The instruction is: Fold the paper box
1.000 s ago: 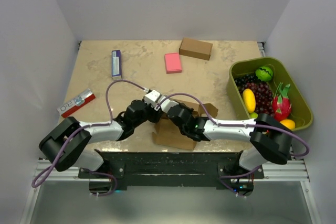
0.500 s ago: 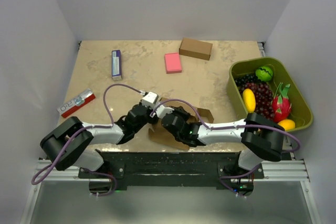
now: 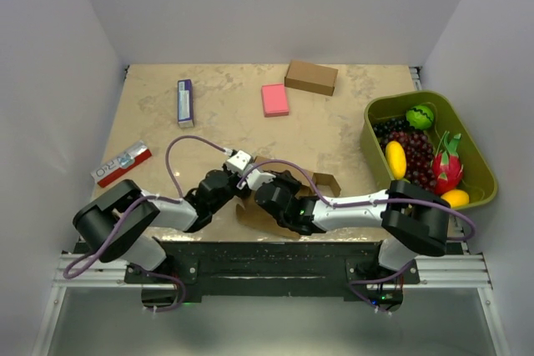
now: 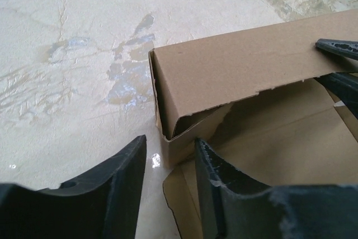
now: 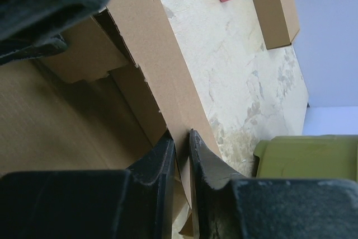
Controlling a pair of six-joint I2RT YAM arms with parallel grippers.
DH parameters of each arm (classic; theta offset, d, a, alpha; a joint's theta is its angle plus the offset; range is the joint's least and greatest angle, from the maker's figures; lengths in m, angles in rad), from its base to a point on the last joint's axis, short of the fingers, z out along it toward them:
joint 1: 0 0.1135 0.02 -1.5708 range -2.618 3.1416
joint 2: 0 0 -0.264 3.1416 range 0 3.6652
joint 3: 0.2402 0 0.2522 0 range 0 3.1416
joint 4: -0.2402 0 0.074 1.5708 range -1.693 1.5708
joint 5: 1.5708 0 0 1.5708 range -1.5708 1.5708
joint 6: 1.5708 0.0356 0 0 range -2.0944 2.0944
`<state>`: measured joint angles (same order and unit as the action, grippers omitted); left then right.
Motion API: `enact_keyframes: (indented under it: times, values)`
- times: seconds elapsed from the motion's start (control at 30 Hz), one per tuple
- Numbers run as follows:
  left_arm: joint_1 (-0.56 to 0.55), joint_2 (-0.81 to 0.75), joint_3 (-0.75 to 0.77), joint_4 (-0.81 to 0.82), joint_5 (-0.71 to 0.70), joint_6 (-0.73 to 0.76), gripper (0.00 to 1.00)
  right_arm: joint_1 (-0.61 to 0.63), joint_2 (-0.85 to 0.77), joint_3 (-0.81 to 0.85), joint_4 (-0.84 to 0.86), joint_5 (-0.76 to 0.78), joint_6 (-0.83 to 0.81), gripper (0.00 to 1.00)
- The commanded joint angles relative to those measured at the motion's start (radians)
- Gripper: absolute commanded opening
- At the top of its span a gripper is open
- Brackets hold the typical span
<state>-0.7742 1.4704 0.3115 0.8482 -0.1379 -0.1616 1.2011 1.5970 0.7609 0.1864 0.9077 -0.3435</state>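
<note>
Clamping the paper box by one wall, the right gripper steadies it for the left gripper, jaws apart at its corner.

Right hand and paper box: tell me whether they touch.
Touching. The right wrist view shows the right hand shut on the paper box, its thin wall pinched with no gap on either side.

no text clearly readable, white lettering on the red packet too small, blue box print illegible
</note>
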Motion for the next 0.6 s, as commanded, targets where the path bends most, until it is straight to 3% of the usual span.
enact_keyframes:
  times: [0.0,0.13,0.37,0.47,0.57]
  values:
    - [-0.005,0.042,-0.011,0.176,0.028,0.073,0.40,0.009,0.021,0.005,-0.036,-0.098,0.074,0.03]
    - [-0.005,0.065,-0.026,0.216,-0.031,0.057,0.25,0.011,0.029,0.006,-0.038,-0.092,0.075,0.02]
    - [-0.010,0.096,-0.078,0.356,-0.072,0.025,0.14,0.011,0.040,0.008,-0.034,-0.090,0.077,0.02]
    - [-0.033,0.108,-0.075,0.365,-0.150,0.020,0.07,0.011,0.032,0.005,-0.033,-0.092,0.081,0.02]
    - [-0.068,0.131,-0.046,0.327,-0.261,0.007,0.06,0.011,0.024,0.002,-0.033,-0.096,0.084,0.02]
